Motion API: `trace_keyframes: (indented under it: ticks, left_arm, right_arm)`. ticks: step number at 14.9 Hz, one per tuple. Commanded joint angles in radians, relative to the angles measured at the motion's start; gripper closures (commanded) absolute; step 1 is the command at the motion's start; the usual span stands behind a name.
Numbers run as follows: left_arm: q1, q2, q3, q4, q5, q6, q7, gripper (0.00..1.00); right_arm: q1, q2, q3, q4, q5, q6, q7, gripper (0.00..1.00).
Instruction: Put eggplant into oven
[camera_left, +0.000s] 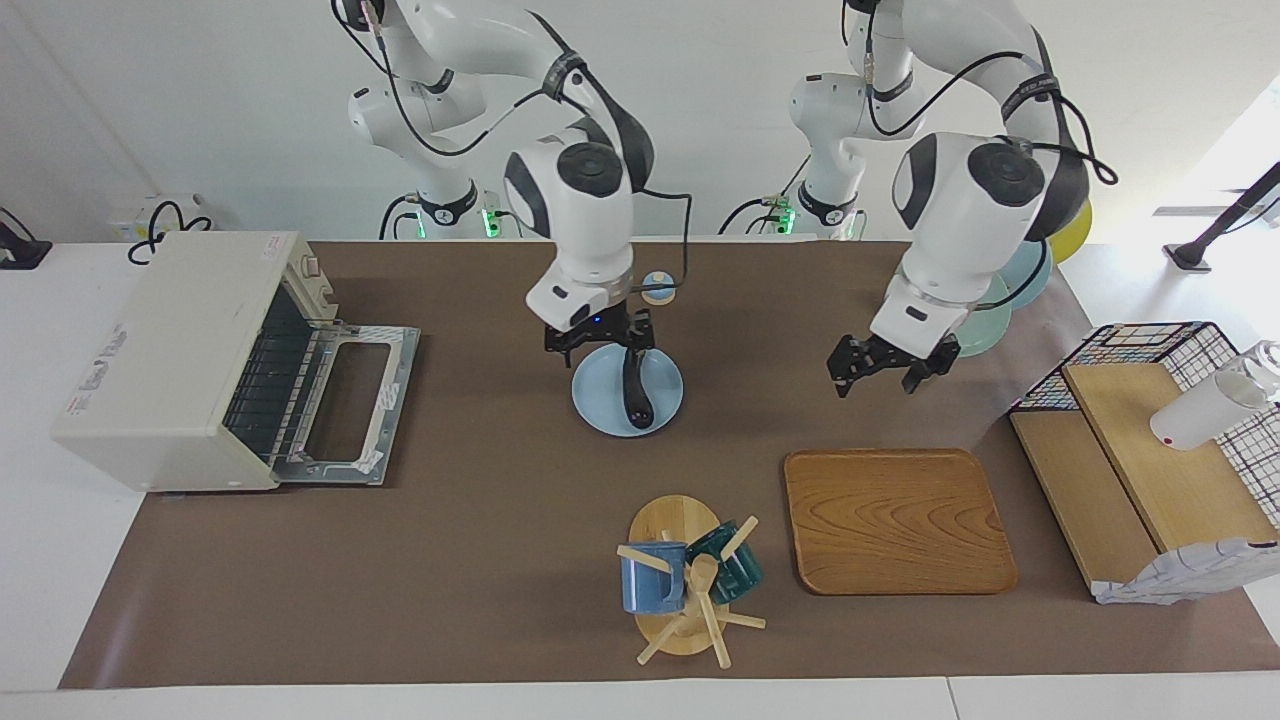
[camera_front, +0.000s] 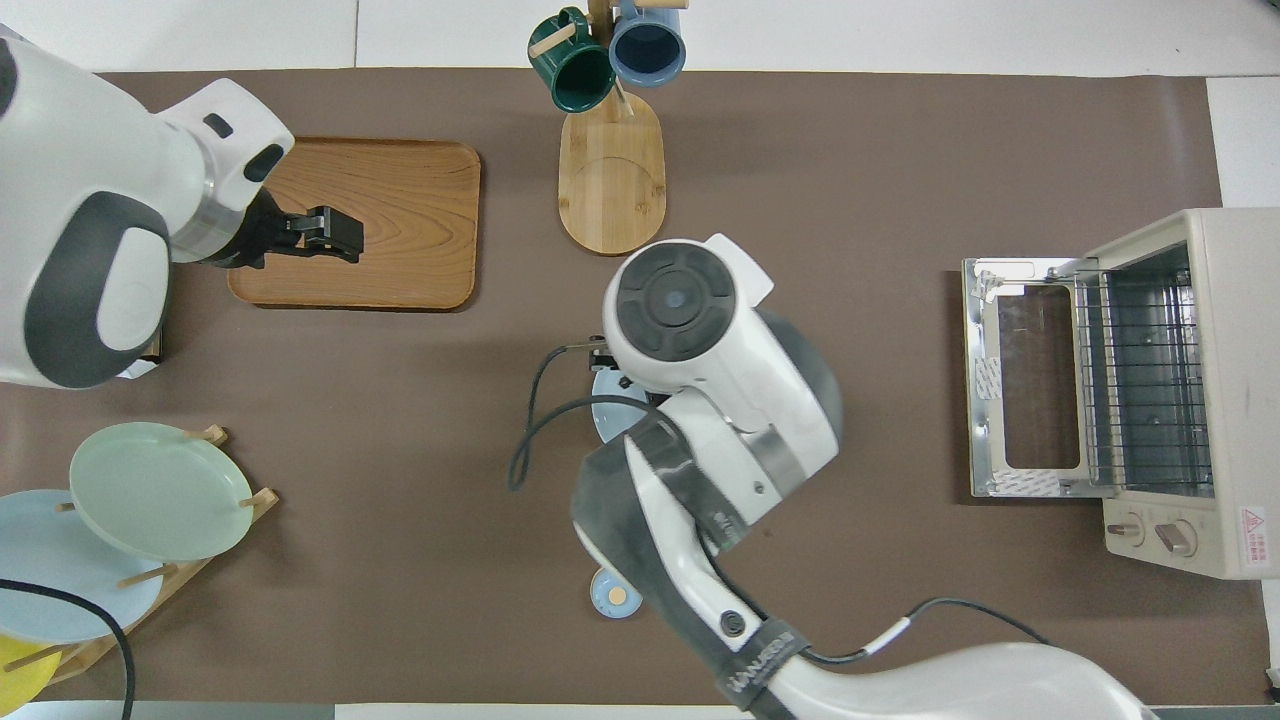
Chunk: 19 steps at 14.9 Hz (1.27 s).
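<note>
The eggplant (camera_left: 637, 392) is dark and glossy and lies on a light blue plate (camera_left: 600, 395) at the middle of the table. My right gripper (camera_left: 622, 348) is well above the eggplant's end nearer the robots. In the overhead view the right arm hides the eggplant, and only a sliver of the plate (camera_front: 607, 398) shows. The cream oven (camera_left: 170, 350) stands at the right arm's end of the table with its door (camera_left: 350, 400) folded down and its wire rack showing; it also shows in the overhead view (camera_front: 1160, 380). My left gripper (camera_left: 880, 378) is open and empty over the wooden tray's (camera_left: 895, 520) edge.
A wooden mug tree (camera_left: 685, 575) with a blue and a green mug stands farther from the robots than the plate. A small blue disc (camera_left: 659, 287) lies nearer to the robots. A plate rack (camera_front: 150, 490) and a wire basket with boards (camera_left: 1150, 450) are at the left arm's end.
</note>
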Motion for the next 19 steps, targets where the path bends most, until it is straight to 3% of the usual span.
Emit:
trace_keyframes:
  ticks: [1, 5, 8, 13, 14, 16, 19]
  left_arm:
    - [0.038, -0.069, -0.009, -0.005, 0.019, -0.091, 0.073, 0.0]
    - [0.057, -0.12, -0.009, -0.008, 0.019, -0.162, 0.088, 0.0]
    - [0.058, -0.146, -0.009, -0.014, 0.019, -0.194, 0.088, 0.0]
    - [0.057, -0.166, -0.009, -0.008, 0.019, -0.245, 0.087, 0.0]
    - [0.058, -0.166, -0.007, -0.002, 0.019, -0.252, 0.087, 0.0]
    - [0.061, -0.165, -0.01, 0.044, 0.022, -0.292, 0.087, 0.0]
    - [0.067, -0.18, -0.012, 0.057, 0.024, -0.317, 0.087, 0.0]
  right_arm:
    - [0.062, 0.164, -0.003, 0.137, -0.038, 0.04, 0.125, 0.0]
    - [0.076, 0.153, -0.003, 0.028, -0.038, 0.172, 0.127, 0.0]
    - [0.082, 0.121, -0.001, -0.07, -0.038, 0.237, 0.124, 0.28]
    - [0.1, 0.095, -0.001, -0.153, -0.038, 0.272, 0.121, 0.56]
    - [0.1, 0.093, -0.001, -0.164, -0.038, 0.274, 0.121, 0.66]
    - [0.1, 0.089, -0.001, -0.165, -0.038, 0.265, 0.118, 1.0]
    - [0.091, 0.09, -0.001, -0.125, -0.073, 0.19, 0.099, 1.0]
